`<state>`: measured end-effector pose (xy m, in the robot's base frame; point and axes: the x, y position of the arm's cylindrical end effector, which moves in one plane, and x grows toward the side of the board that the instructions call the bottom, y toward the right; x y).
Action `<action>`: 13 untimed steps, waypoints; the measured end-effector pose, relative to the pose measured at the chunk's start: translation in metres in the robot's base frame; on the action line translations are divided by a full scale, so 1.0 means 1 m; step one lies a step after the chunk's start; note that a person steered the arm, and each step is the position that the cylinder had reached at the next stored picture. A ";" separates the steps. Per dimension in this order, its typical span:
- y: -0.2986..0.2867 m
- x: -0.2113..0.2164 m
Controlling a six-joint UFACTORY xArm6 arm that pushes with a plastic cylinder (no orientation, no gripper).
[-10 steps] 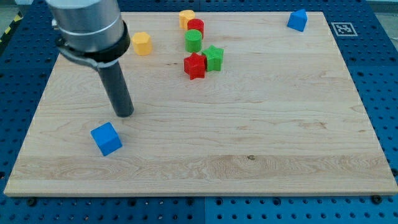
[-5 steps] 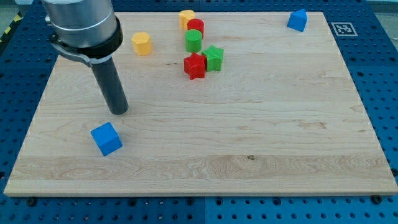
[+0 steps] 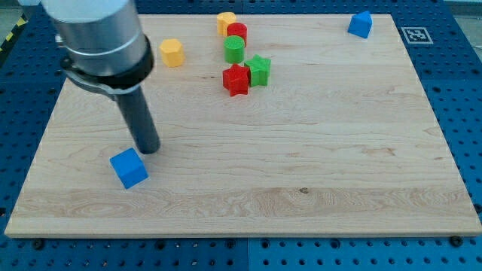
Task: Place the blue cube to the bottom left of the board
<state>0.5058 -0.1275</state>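
The blue cube (image 3: 129, 167) lies on the wooden board (image 3: 301, 165) in its lower left part, a short way in from the left and bottom edges. My tip (image 3: 149, 148) stands just above and to the right of the cube, very close to its upper right corner; I cannot tell whether it touches. The dark rod rises from the tip up and left to the grey arm body at the view's top left.
A yellow block (image 3: 172, 52) lies at the upper left. A yellow cylinder (image 3: 226, 20), a red cylinder (image 3: 237, 31), a green cylinder (image 3: 235, 50), a red star (image 3: 236, 80) and a green star (image 3: 259, 70) cluster at top centre. Another blue block (image 3: 361, 24) sits top right.
My tip drew slightly up and left, then came down and right, ending closer to the blue cube's upper right corner. The cube has not moved.
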 end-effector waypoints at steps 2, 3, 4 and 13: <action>0.010 0.008; 0.011 0.019; 0.011 0.019; -0.057 0.017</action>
<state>0.5232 -0.1842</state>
